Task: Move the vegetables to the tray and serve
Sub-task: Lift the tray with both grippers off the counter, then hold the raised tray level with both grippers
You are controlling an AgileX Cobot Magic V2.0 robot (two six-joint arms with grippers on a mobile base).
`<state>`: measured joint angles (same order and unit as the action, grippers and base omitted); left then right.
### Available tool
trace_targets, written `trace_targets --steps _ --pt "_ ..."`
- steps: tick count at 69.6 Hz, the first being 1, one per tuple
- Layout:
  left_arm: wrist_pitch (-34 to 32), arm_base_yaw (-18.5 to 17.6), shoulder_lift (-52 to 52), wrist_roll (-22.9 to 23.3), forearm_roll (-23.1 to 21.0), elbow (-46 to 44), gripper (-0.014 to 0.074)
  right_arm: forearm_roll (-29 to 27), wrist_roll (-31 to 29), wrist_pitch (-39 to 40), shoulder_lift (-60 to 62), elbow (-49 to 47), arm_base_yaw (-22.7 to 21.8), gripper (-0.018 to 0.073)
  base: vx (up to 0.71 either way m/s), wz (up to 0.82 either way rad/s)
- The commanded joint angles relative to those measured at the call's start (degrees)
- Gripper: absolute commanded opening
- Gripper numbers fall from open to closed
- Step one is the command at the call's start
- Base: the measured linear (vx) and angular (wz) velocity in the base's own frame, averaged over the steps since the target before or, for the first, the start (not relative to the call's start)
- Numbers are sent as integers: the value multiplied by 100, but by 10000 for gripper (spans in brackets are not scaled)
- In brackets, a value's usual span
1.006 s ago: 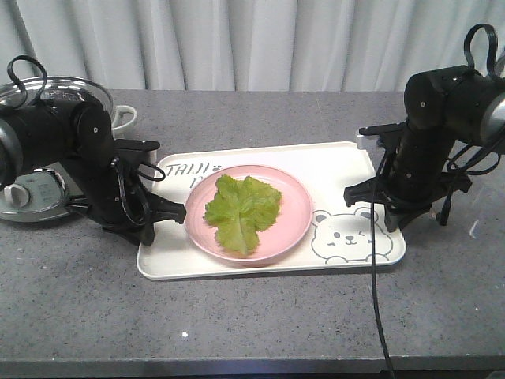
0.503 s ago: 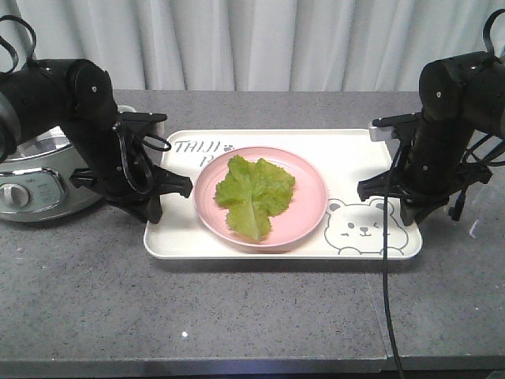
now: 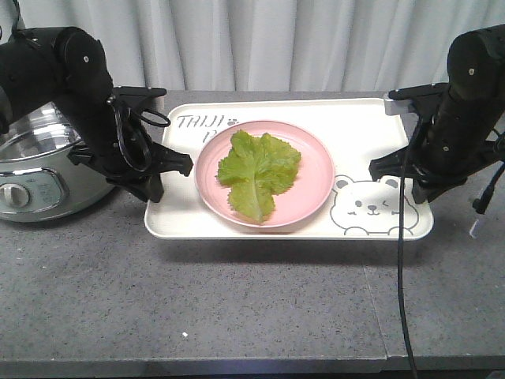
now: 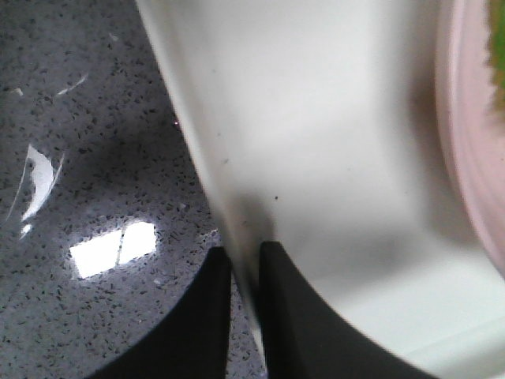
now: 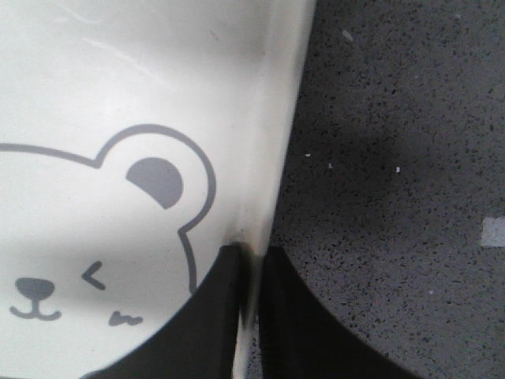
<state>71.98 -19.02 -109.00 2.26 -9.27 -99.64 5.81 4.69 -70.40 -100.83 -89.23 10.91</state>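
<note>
Left gripper [image 4: 245, 257] and right gripper [image 5: 251, 253] each clamped on an opposite short rim of the tray [image 3: 347, 134] (bear face at its right end), lettuce leaf [image 3: 256, 170] lying on the pink plate [image 3: 312, 193] mid-tray, silver pot [image 3: 35, 185] beside the left arm.

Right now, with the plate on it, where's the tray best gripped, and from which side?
Take the tray by its raised rim at the two short ends, from outside each end. It's wide and flat, so only that thin lip suits a pinch; the plate sits mid-tray, so end holds balance it. The left gripper and right gripper hold it so.
</note>
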Motion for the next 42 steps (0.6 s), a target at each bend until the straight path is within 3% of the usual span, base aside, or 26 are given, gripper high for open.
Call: trace_targets --steps 1,42 --pt "-375 -133 472 -158 -860 -239 -7 -476 -196 427 339 -177 95 -10 0 0" --pt "-567 -133 948 -158 -848 -239 -7 -482 -196 526 549 -183 95 -10 0 0"
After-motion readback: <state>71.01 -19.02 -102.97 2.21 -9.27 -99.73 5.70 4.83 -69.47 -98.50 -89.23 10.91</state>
